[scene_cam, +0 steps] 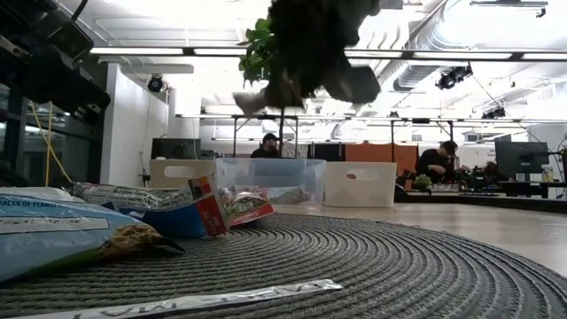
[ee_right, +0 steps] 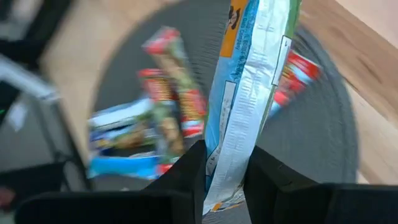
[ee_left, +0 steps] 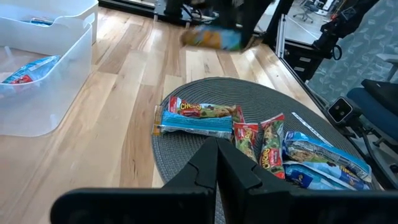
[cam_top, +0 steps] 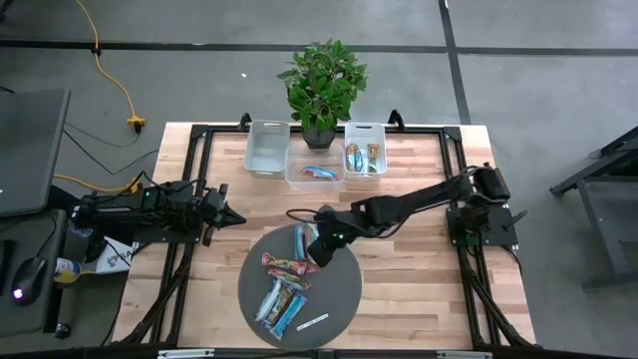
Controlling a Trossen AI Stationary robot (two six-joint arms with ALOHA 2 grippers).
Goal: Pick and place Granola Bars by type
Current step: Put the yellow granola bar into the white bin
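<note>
Even, fairly bright overhead light fell on the desk [cam_top: 409,289], and shadows there were soft and short. In the low view, ceiling strip lights [scene_cam: 159,50] glared white, leaving the right gripper a dark, smeared silhouette. The right wrist view was heavily motion-blurred across the mat [ee_right: 323,124], while the held wrapper [ee_right: 249,93] shone with glare.

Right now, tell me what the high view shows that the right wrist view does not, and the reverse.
Only the high view shows the three clear plastic bins, the potted green plant and the waiting left gripper. Only the right wrist view shows the right gripper shut on a light blue wrapped granola bar. Both show the round grey woven mat with loose bars on it.
</note>
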